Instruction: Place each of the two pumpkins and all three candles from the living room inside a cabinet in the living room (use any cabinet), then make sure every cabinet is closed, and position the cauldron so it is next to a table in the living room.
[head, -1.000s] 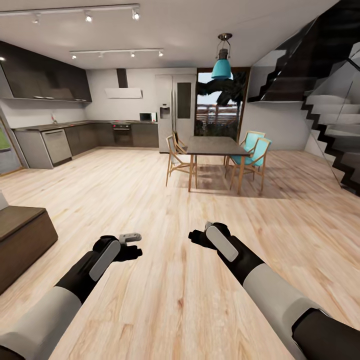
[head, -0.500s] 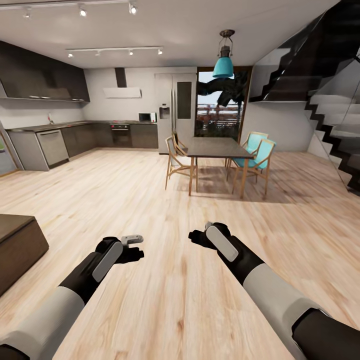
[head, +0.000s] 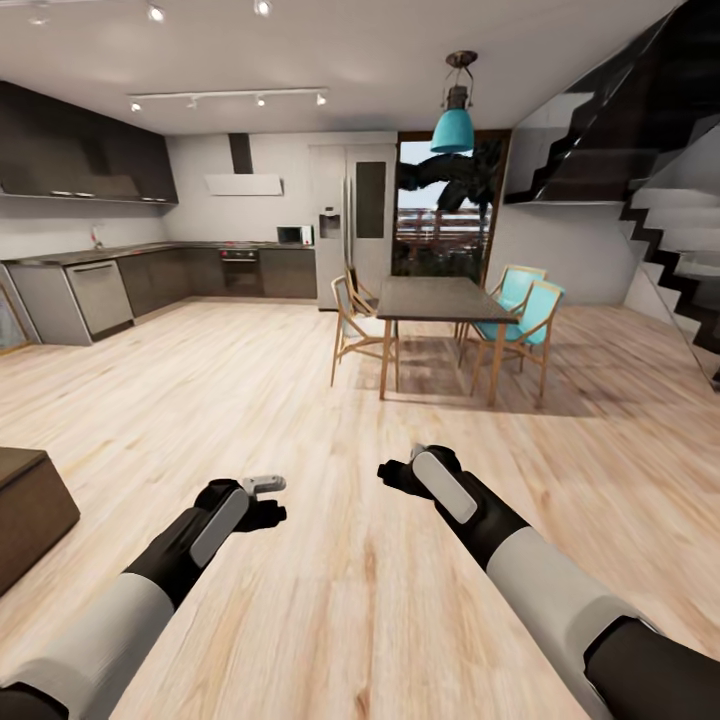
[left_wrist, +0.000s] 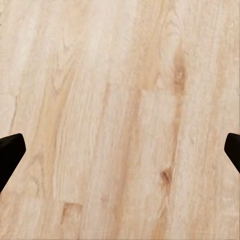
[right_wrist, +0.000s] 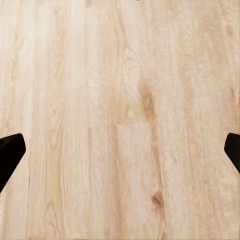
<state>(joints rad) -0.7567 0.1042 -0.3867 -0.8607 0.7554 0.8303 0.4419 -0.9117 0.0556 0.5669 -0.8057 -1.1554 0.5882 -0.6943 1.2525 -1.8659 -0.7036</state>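
As we roll: one pale plank floor (head: 300, 400) runs ahead, wide and bare between our arms.
Left gripper (head: 262, 497): we hold it low over the planks; in the left wrist view its two dark fingertips (left_wrist: 9, 152) sit at opposite edges, spread wide, nothing between them but wood grain.
Right gripper (head: 400, 470): we hold it low too; in the right wrist view two dark fingertips (right_wrist: 9, 152) are likewise far apart, gripping nothing.
Task things: we see one corner of a low dark brown unit (head: 30, 500) at the head view's left edge, near our left arm; whether it is the cabinet we cannot tell.
Dining table (head: 440, 297): one, dark-topped, straight ahead and well apart from us.
Chairs: we count four around it, two with teal seats (head: 515, 320) on the right side, two pale ones (head: 355, 320) on the left.
Pendant lamp (head: 452, 128): one, teal, hanging above the table.
Kitchen counter (head: 150, 270): one L-shaped run along the far left wall.
Fridge (head: 352, 225): one, tall, behind the table.
Staircase (head: 660, 190): one, climbing at the right.
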